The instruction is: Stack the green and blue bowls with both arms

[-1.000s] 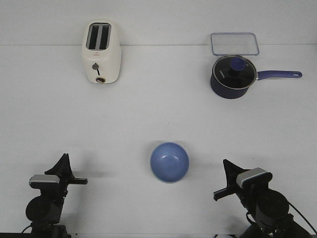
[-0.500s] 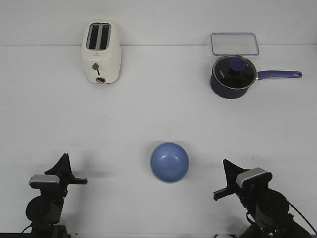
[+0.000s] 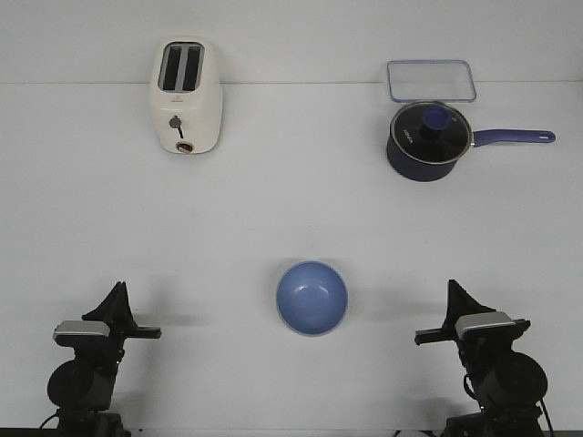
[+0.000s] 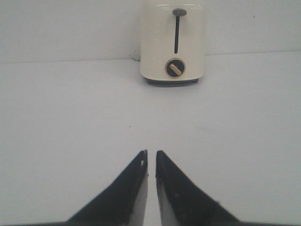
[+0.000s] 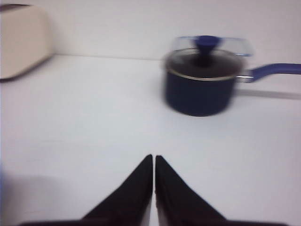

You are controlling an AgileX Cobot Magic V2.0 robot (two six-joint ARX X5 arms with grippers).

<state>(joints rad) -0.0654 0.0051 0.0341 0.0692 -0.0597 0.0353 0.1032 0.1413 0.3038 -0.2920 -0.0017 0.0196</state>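
A light periwinkle blue bowl (image 3: 311, 297) sits upright on the white table near the front middle. No green bowl shows in any view. My left gripper (image 3: 117, 291) rests at the front left, well left of the bowl; its fingers are together with a thin gap and hold nothing (image 4: 151, 153). My right gripper (image 3: 453, 289) is moving above the table at the front right, right of the bowl, shut and empty (image 5: 154, 157). Both point toward the back of the table.
A cream toaster (image 3: 186, 96) stands at the back left and shows in the left wrist view (image 4: 173, 41). A dark navy saucepan with a glass lid (image 3: 429, 139) stands at the back right, also in the right wrist view (image 5: 202, 82). A clear rectangular lid (image 3: 432, 80) lies behind it.
My right arm has swung from pointing left toward the bowl to pointing straight back, its gripper now further right. The left arm and the bowl have not moved.
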